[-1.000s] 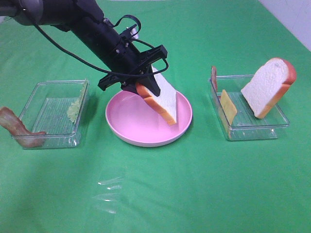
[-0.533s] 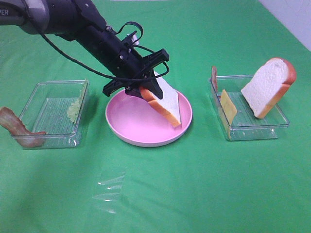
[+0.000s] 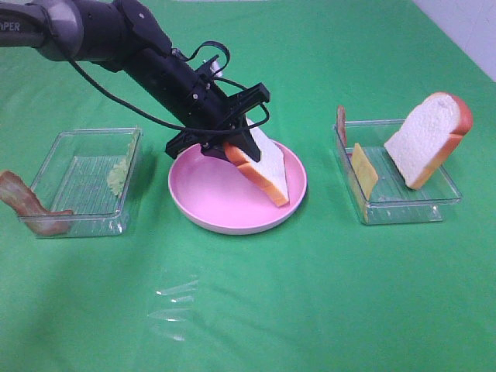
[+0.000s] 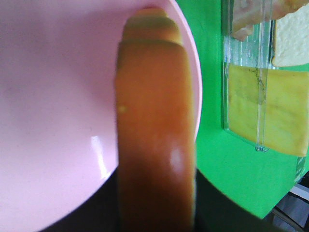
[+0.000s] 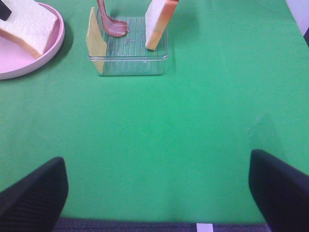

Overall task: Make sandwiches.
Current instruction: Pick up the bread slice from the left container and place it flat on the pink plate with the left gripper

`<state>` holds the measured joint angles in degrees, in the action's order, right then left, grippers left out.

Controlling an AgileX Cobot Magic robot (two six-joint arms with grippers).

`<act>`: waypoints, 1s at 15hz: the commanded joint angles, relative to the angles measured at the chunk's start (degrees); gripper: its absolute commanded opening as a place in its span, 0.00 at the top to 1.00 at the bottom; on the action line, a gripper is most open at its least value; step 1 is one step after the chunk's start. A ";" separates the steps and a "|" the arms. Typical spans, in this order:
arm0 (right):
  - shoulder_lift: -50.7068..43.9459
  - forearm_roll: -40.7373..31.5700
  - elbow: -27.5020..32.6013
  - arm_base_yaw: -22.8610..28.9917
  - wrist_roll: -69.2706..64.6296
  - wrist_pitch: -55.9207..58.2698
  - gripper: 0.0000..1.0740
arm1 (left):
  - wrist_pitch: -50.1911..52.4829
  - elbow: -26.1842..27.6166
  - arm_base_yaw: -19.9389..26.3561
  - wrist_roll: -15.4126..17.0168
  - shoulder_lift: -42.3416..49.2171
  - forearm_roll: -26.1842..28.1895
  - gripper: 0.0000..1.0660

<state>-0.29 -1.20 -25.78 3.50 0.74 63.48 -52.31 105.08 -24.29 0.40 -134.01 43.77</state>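
My left gripper [image 3: 237, 147] is shut on a white bread slice [image 3: 269, 169] with an orange-brown crust. It holds the slice tilted over the pink plate [image 3: 203, 218], the slice's lower corner down by the plate's right rim. The left wrist view is filled by the crust [image 4: 154, 145] above the plate [image 4: 48, 121]. My right gripper [image 5: 157, 193] is open over bare green cloth, its fingers [image 5: 34, 193] far apart, and it does not show in the exterior high view. The right tray [image 3: 403, 209] holds a second bread slice [image 3: 430, 138], a cheese slice [image 3: 363, 170] and a bacon strip [image 3: 341, 124].
The left clear tray [image 3: 58, 221] has pale lettuce [image 3: 118, 177] against its right wall and a bacon strip [image 3: 31, 208] hanging over its front left corner. A crumpled clear plastic piece [image 3: 174, 306] lies on the green cloth in front of the plate.
My left gripper has shifted slightly right and down with the bread slice, bringing it closer to the plate's right side. Nothing else has moved.
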 commanded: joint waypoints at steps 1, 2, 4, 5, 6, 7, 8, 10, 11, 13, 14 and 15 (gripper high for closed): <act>-1.55 -0.06 -0.17 0.00 0.57 -0.40 0.08 | -0.57 -0.40 -0.29 -0.06 -0.06 1.03 0.89; -1.55 -0.06 -0.17 0.00 0.57 -0.40 0.08 | -1.20 -0.40 -0.29 0.11 -0.06 0.97 0.82; -1.55 -0.06 -0.17 0.00 0.57 -0.40 0.08 | -1.89 -0.40 -0.29 0.11 -0.06 0.92 0.59; -1.55 -0.06 -0.17 0.00 0.57 -0.40 0.08 | -3.27 0.74 -0.29 0.11 0.00 -0.17 0.31; -1.55 -0.06 -0.17 0.00 0.57 -0.40 0.08 | -4.58 1.95 -0.29 0.11 0.00 -1.60 0.18; -1.55 -0.06 -0.17 0.00 0.57 -0.40 0.08 | -5.21 2.52 -0.29 0.11 0.00 -2.18 0.14; -1.55 -0.06 -0.17 0.00 0.57 -0.40 0.08 | -7.05 4.01 -0.29 0.23 0.00 -4.07 0.10; -1.55 -0.06 -0.17 0.00 0.57 -0.40 0.08 | -12.72 7.56 -0.29 3.78 0.00 -9.34 0.10; -1.55 -0.06 -0.17 0.00 0.57 -0.40 0.08 | -15.53 9.74 -0.29 5.90 0.00 -12.03 0.10; -1.55 -0.06 -0.17 0.00 0.57 -0.40 0.08 | -22.80 14.67 -0.29 7.85 0.00 -16.90 0.10; -1.55 -0.06 -0.17 0.00 0.57 -0.40 0.08 | -23.55 16.73 -0.29 8.14 0.29 -18.85 0.10; -1.55 -0.06 -0.17 0.00 0.57 -0.40 0.08 | -23.43 17.19 -0.63 9.00 1.26 -19.77 0.10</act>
<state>-0.29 -1.20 -25.78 3.50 0.74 63.48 -69.04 121.93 -24.41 8.65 -133.38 24.41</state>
